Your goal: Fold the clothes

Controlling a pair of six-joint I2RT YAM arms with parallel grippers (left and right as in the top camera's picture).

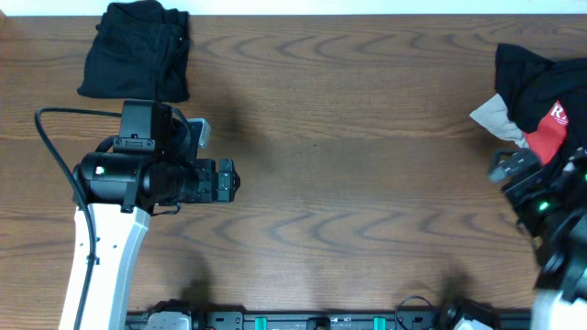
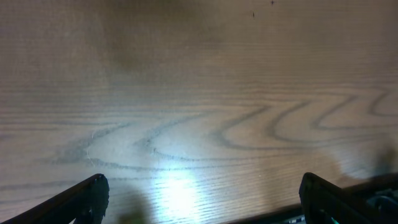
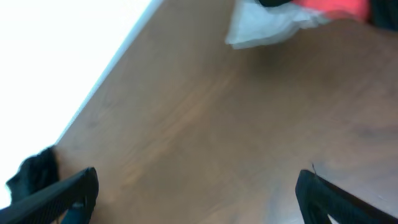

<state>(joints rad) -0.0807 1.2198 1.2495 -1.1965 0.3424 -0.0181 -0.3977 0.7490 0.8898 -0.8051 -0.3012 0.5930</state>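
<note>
Overhead, the left end effector (image 1: 227, 180) and the right end effector (image 1: 506, 168) are seen spread wide, with nothing held. Only bare desk (image 1: 367, 137) is faced by the left one. The red-and-black clothes (image 1: 136, 50) lie bunched by the right end effector, far from the left. The fabric is judged soft, light and limp, so an outer hem or corner should be pinched.

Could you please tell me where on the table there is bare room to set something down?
The wide middle of the table is bare, from the left arm across to the red-and-black pile. Crowded: the far left corner, where the black clothes lie beside that arm, and the right edge, with pile, grey cloth and right arm.
</note>
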